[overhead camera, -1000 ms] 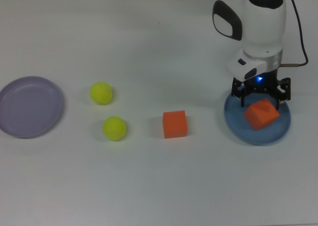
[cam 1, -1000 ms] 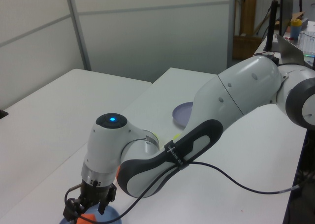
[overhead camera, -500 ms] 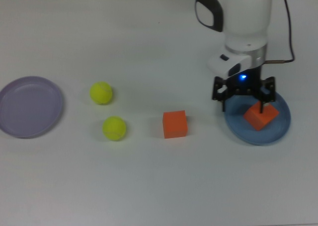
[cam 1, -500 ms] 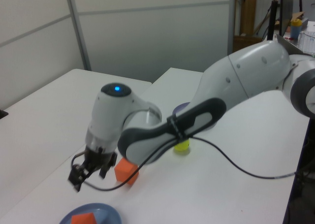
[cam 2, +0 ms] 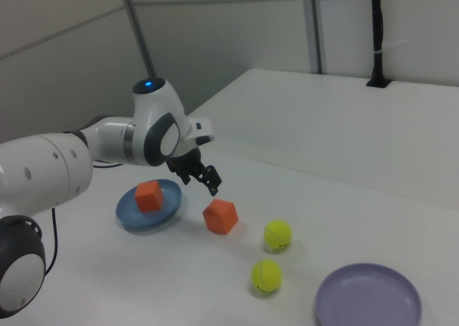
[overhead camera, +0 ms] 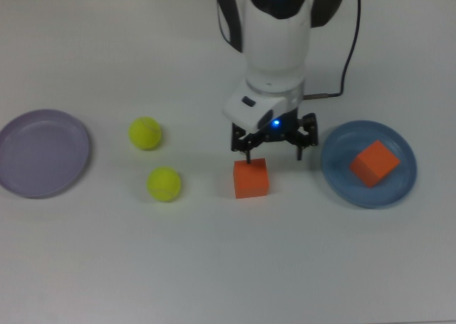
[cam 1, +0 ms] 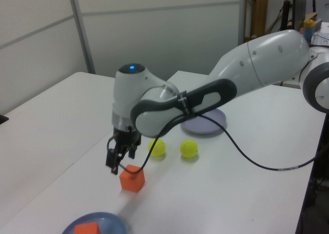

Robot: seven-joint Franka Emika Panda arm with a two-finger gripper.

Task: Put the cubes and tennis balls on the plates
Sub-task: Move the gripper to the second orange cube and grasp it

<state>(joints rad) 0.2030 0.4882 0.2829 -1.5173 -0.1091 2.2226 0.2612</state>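
One orange cube lies tilted on the blue plate at the top view's right. The other cube sits on the table near the middle. My gripper hangs open and empty just above and behind that cube, and the left view shows the gripper apart from the cube. Two tennis balls rest on the table to the top view's left of the cube. The lavender plate lies empty at the top view's far left.
The arm's white body reaches in from the far edge of the top view, with a black cable trailing to its right. In the left view a second table stands beside this one, pushed up against it.
The gripper rose off the blue plate, leaving the cube there, and moved to the top view's left. It now hovers over the second cube. Balls, plates and cubes stayed put.
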